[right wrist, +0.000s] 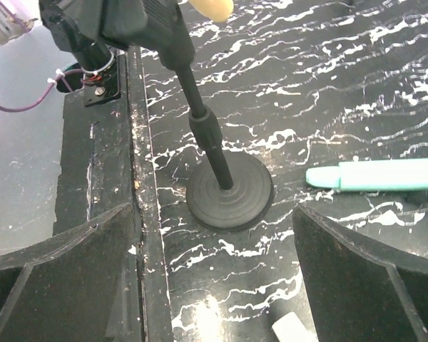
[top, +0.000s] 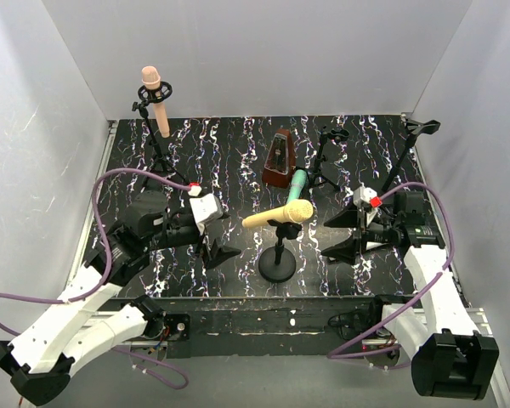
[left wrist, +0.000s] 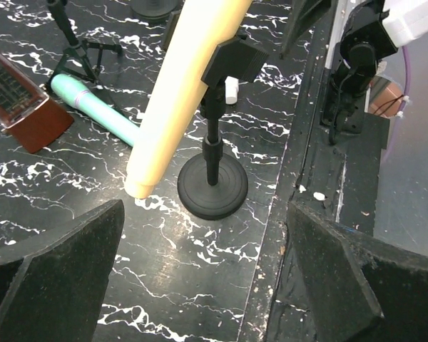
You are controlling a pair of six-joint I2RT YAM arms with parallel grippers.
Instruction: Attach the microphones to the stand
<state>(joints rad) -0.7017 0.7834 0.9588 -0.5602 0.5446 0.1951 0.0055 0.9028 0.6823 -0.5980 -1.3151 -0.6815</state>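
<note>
The pale yellow microphone sits tilted in the clip of a round-base stand; it also shows in the left wrist view. The peach-pink microphone stands in a tripod stand at the back left. The teal-green microphone lies on the table by the metronome; it also shows in the right wrist view. A small white end lies near my right gripper; I cannot tell if it is the white microphone. My left gripper is open and empty left of the round-base stand. My right gripper is open and empty right of it.
A brown metronome stands at the back middle. An empty tripod stand is beside it, and a taller empty stand is at the back right. White walls close in the table. The table's front edge runs close to the round base.
</note>
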